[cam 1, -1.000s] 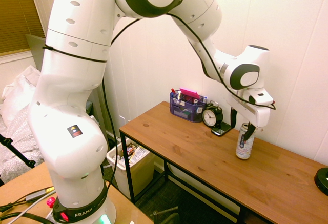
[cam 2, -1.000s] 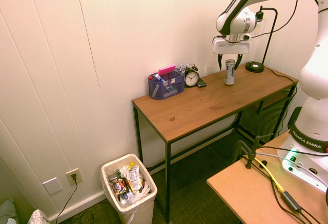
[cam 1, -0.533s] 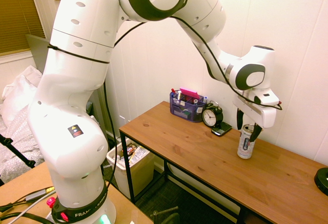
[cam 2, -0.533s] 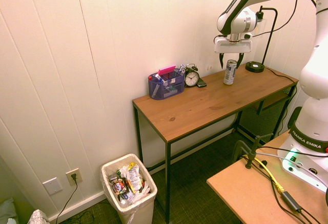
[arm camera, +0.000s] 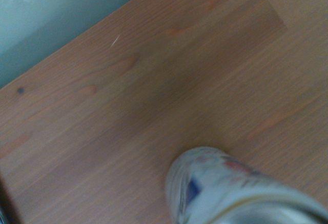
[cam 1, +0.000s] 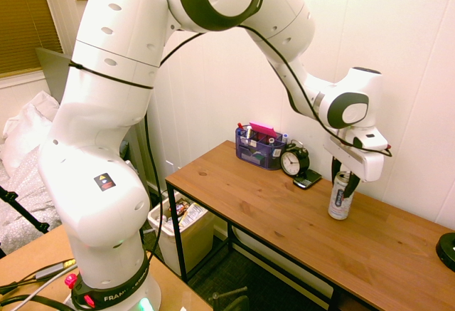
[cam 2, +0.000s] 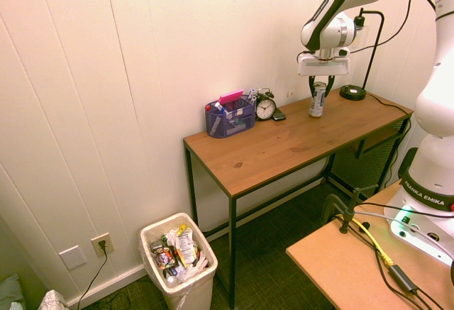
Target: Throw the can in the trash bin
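My pincer (cam 1: pixel 345 183) straddles the top of the can (cam 1: pixel 340 198), which stands upright on the surface (cam 1: pixel 270 215); fingers look closed against its sides. The bin (cam 2: pixel 177 262) sits on the floor, right by the surface's far end.

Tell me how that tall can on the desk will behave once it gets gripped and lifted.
The can is tall and slim on a narrow base, so a sideways nudge would probably tip it. Round, it would likely roll if it fell on the wooden desk. Its smooth metal sides look slippery and probably dent easily, so the hand around its top should squeeze gently.
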Robot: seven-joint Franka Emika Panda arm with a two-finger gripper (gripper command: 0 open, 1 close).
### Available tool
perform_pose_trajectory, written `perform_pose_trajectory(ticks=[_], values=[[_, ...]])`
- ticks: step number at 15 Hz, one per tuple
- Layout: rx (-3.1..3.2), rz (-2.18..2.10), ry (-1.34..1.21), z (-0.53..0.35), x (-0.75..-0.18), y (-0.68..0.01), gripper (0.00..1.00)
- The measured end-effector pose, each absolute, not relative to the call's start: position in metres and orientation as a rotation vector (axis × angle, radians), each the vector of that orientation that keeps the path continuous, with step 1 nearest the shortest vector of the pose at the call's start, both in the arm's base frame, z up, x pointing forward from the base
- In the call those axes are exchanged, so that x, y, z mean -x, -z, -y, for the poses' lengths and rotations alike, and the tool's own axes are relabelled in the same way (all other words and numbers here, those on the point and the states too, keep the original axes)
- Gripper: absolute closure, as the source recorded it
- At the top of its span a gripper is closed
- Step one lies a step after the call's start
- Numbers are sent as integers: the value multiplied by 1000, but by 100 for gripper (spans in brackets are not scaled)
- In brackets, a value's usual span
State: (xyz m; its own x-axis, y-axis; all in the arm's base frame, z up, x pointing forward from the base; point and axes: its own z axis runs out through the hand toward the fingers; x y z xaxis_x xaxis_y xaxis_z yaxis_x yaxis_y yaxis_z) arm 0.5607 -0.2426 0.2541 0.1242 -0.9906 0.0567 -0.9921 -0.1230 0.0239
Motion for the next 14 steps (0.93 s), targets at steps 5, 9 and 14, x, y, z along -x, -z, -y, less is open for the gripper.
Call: perform_pose_trajectory(ticks=[5,9,14], values=[[-2327,2032,-56,242,-564,-258,100],[-2520,1848,-95,168,-556,-292,100],[-2814,1383,-104,-24,-487,-330,100]])
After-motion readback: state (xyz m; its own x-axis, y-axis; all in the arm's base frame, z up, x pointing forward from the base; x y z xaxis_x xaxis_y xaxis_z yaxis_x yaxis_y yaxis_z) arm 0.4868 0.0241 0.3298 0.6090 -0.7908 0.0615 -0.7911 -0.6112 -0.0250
